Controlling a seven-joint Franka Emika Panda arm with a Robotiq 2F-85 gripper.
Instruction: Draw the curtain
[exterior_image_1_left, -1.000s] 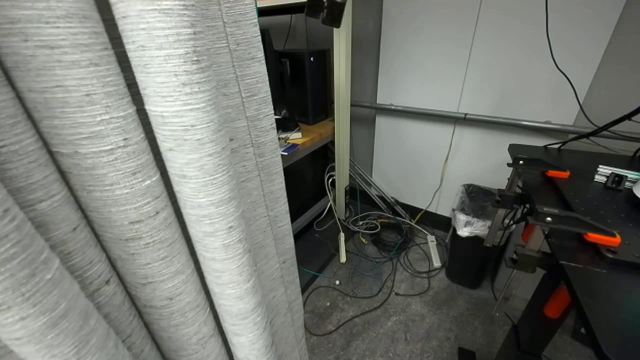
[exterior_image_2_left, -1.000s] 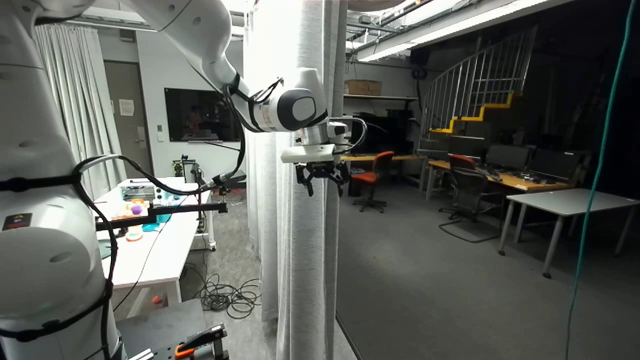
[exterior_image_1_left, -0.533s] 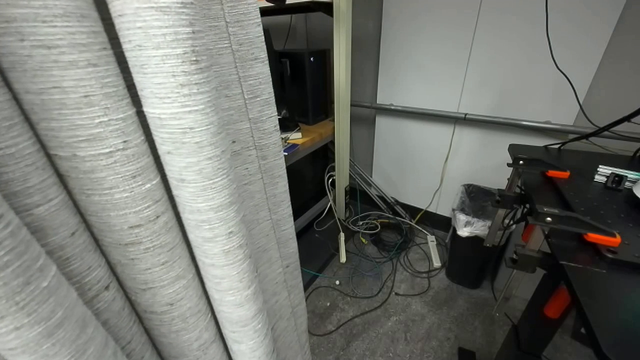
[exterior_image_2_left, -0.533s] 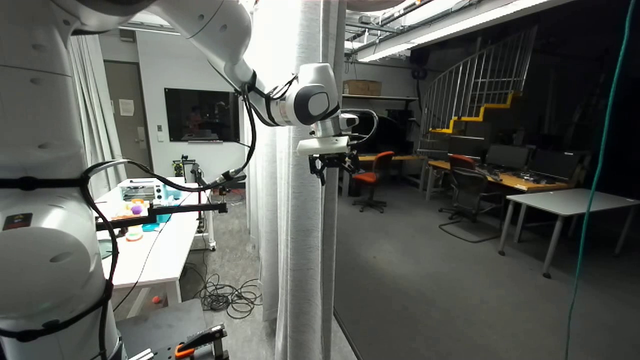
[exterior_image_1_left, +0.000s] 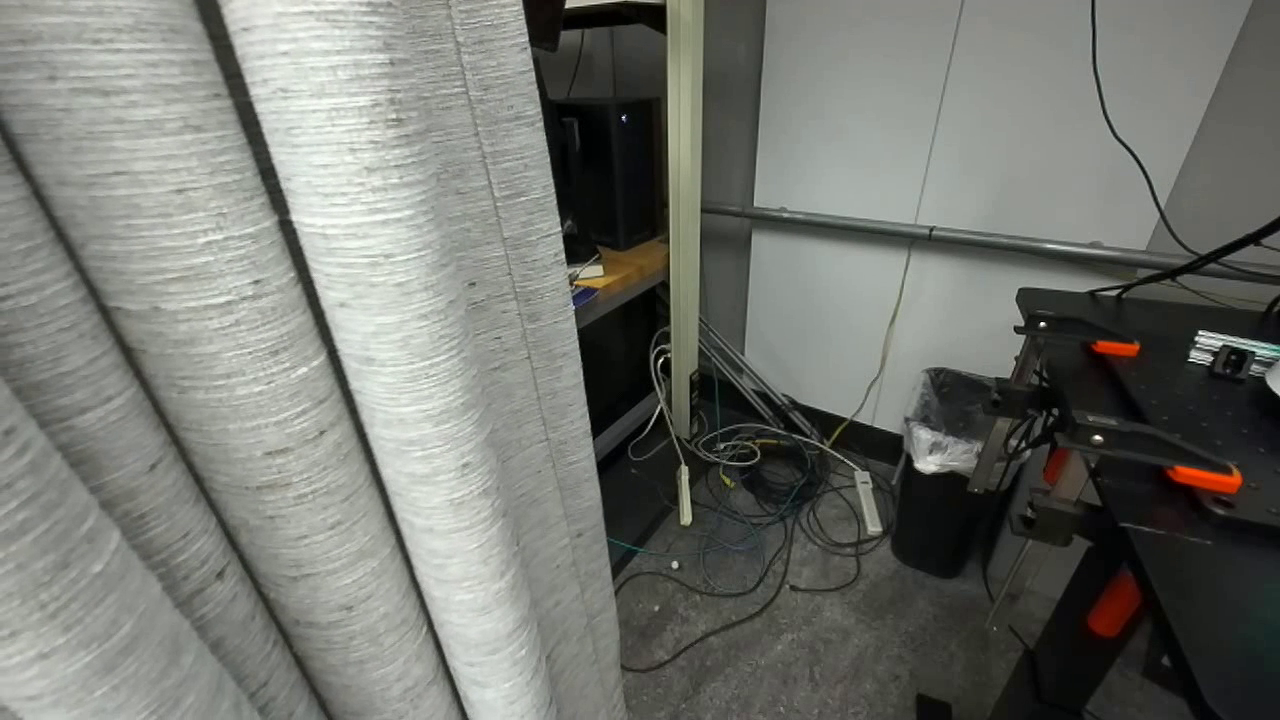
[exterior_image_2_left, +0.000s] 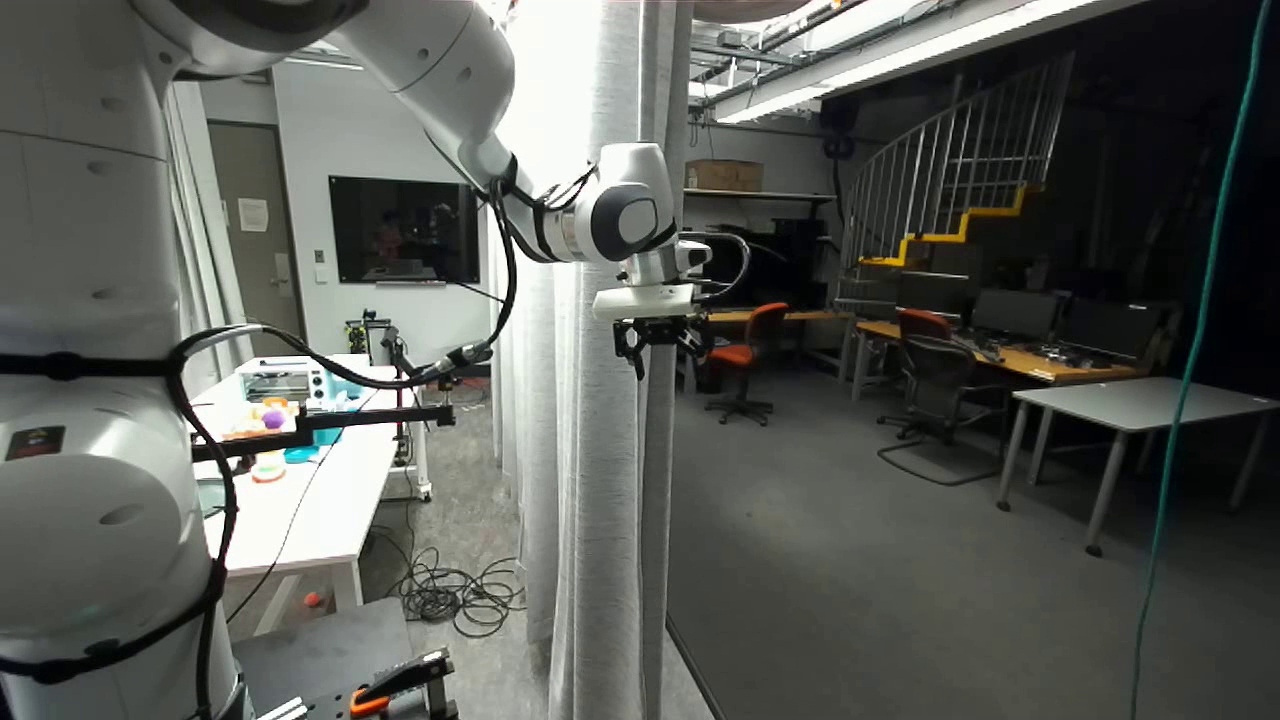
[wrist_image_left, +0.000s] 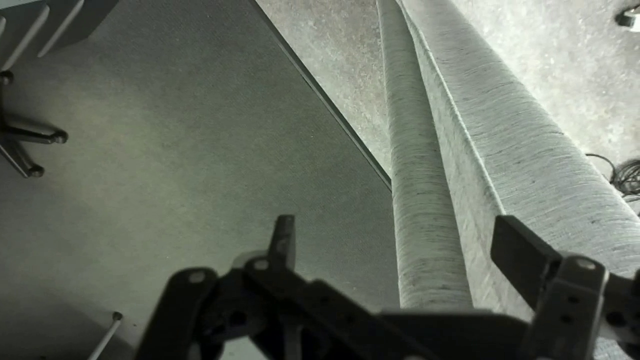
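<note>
- Several deep, upright folds make up the curtain (exterior_image_1_left: 400, 350), which hangs along one side in an exterior view; they sit close together, so it is likely bunched rather than spread.
- It hangs between a white bench (exterior_image_2_left: 345, 500) and an orange chair (exterior_image_2_left: 768, 325) in an exterior view, probably as a room divider.
- Spread wide, the tool (wrist_image_left: 394, 225) has hold of nothing; it points down at the curtain's free edge.
- From the wrist, one of its fingers (wrist_image_left: 282, 245) shows over dark floor (wrist_image_left: 200, 175), the opposite one overlaps the curtain, and the edge fold runs between; whether they touch cannot be told.
- That straddle would suit closing on the edge and pulling it along; the grasp seems the step in hand, not yet made.
- Black straps (exterior_image_2_left: 70, 366) bind a cable (exterior_image_2_left: 514, 280) to the arm (exterior_image_2_left: 90, 520), presumably so that it does not snag.
- Orange-tipped clamps (exterior_image_1_left: 1150, 440) press a plate (exterior_image_1_left: 1170, 405) onto the black bench (exterior_image_1_left: 1220, 580), probably to stop it shifting.
- A clear bag (exterior_image_1_left: 945, 450) lines the bin (exterior_image_1_left: 930, 530), folded over its rim, likely so it stays put.
- A sheet (exterior_image_2_left: 253, 214) on the door (exterior_image_2_left: 240, 290) carries print too small to read; the label (exterior_image_2_left: 35, 441) on the arm is unreadable too, and no brand can be made out.
</note>
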